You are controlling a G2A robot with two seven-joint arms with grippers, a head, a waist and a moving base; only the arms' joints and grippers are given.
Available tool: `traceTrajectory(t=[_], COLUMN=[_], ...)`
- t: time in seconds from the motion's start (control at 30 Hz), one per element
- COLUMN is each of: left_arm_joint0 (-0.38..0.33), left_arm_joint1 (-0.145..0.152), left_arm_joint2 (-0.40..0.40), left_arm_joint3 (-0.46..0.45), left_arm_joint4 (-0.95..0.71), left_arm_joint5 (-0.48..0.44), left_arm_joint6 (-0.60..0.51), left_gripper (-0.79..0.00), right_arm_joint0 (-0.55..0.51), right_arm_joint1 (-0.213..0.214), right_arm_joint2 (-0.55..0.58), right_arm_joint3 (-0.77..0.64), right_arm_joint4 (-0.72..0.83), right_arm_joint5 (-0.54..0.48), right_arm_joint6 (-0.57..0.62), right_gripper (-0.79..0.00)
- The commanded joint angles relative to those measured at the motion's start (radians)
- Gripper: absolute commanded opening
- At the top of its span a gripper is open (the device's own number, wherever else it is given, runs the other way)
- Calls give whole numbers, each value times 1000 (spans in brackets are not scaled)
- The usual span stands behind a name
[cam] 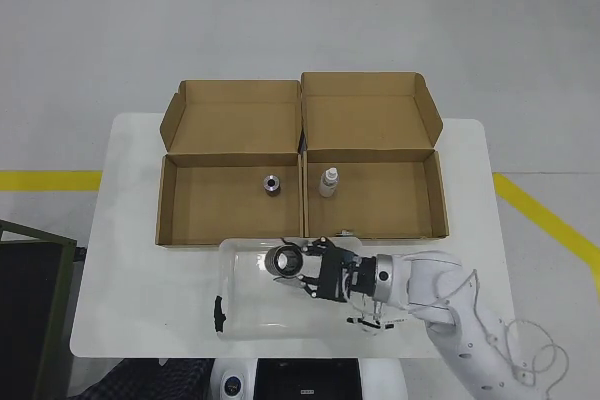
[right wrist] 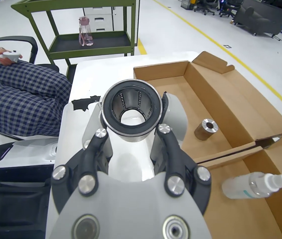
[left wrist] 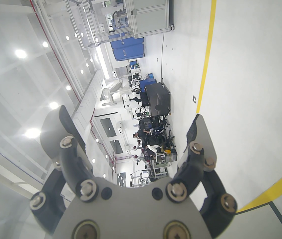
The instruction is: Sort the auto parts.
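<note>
Right wrist view, nearest first: the right gripper (right wrist: pixel 133 114) has its jaws closed across the outer wall of a linear bearing (right wrist: pixel 131 128). This is a steel sleeve with a black end ring, its open bore facing the camera and rows of small balls visible inside.

In the top view the same gripper (cam: pixel 298 268) and bearing (cam: pixel 284 262) sit at lower centre of the frame. They are over the upper edge of a clear tray (cam: pixel 242 300) at the front of the desk (cam: pixel 140 250). A black scrap (cam: pixel 218 313) lies at the tray's left edge.

Farther up the frame two open cardboard boxes stand side by side, touching. The left box (cam: pixel 164 200) holds a small metal bushing (cam: pixel 269 184). The right box (cam: pixel 435 200) holds a white spray bottle (cam: pixel 329 181) near the shared wall.

The bearing looks stiff and heavy for its size, and its smooth polished wall is likely to slip. The sound hold is what the jaws have now: squarely across the outside, near mid-length, clear of the bore and its balls. I judge it belongs with the bushing in the left box. It would be better lowered close to the box floor than dropped, since a round sleeve rolls.

In the left wrist view the left gripper (left wrist: pixel 131 114) has its jaws spread wide and holds nothing.
</note>
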Motion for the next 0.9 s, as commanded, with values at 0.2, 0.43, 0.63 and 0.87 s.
traceTrajectory(t=[0.2,0.43,0.63,0.87], left_arm_joint0=[0,0,0,0], left_arm_joint1=[0,0,0,0], left_arm_joint2=[0,0,0,0], left_arm_joint3=[0,0,0,0], left_arm_joint4=[0,0,0,0], left_arm_joint5=[0,0,0,0], left_arm_joint6=[0,0,0,0], left_gripper=[0,0,0,0], right_arm_joint0=[-39,-62,-75,-80], right_arm_joint1=[15,23,29,34], right_arm_joint2=[88,127,153,161], right_arm_joint3=[-16,-15,-11,-5], right_arm_joint4=[49,83,105,124], right_arm_joint5=[-1,-6,-8,-12], right_arm_joint6=[-52,-91,-117,-134], right_gripper=[-785,-785,-785,-785])
